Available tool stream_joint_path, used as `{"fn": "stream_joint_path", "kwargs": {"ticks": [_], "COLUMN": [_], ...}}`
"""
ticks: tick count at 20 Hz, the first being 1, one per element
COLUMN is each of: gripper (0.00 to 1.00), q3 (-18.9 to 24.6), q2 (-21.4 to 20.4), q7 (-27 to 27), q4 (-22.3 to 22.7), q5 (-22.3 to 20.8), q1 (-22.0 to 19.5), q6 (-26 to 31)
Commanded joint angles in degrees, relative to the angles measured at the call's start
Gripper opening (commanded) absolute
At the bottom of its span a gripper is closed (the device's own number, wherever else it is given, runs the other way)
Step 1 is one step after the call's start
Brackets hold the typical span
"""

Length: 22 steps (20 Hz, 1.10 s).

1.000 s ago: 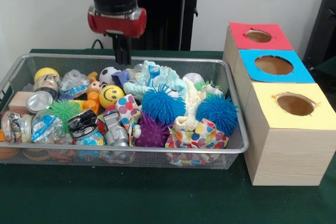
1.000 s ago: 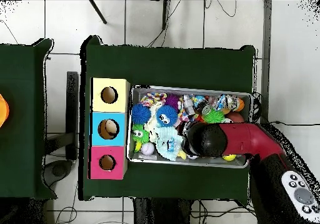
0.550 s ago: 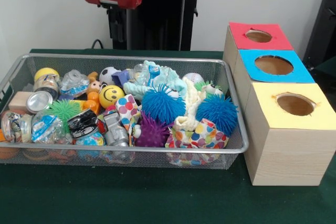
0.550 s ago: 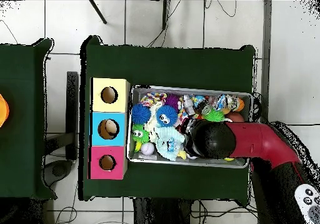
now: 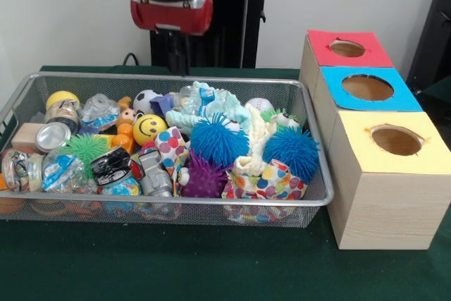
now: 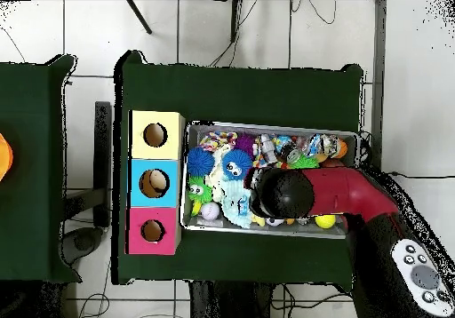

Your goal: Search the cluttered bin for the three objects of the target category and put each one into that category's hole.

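The gripper (image 5: 180, 61) hangs above the bin (image 5: 310, 199), carrying nothing visible; whether its jaws are apart, I cannot tell. Sorting looks barely begun: the bin remains crowded.

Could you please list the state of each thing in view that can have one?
gripper: raised above the bin's far side, carrying nothing visible; open or shut unclear.
wire bin: crowded with toys.
red-topped box: hole unblocked.
blue-topped box: hole unblocked.
yellow-topped box: hole unblocked.
silver can: lying on its side in the bin.
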Motion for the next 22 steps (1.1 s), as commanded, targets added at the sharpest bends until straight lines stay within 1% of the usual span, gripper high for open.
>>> {"fn": "stream_joint_path", "kwargs": {"ticks": [1,5,8,10,11,15,20,22], "gripper": [0.0,0.0,0.0,0.0,1.0,1.0,1.0,1.0], "q3": [-1.6,-1.9,-2.1,-1.8,-1.3,-0.7,-0.6,-0.4], "q2": [10.9,13.5,14.6,15.2,15.8,16.9,16.6,16.4], "q7": [-5.7,-5.8,-5.4,-5.5,-5.4,-6.1,-6.8,-7.0], "q4": [-5.5,-8.6,-10.1,-10.3,-10.4,-11.0,-10.7,-10.8], "q5": [-8.1,-10.3,-11.5,-11.0,-10.9,-10.3,-9.9,-10.4], "q1": [0.8,1.0,1.4,1.0,0.7,0.0,-0.4,-0.6], "q6": [-5.2,-5.8,-6.0,-5.0,-4.8,-4.0,-2.9,-3.9]}}
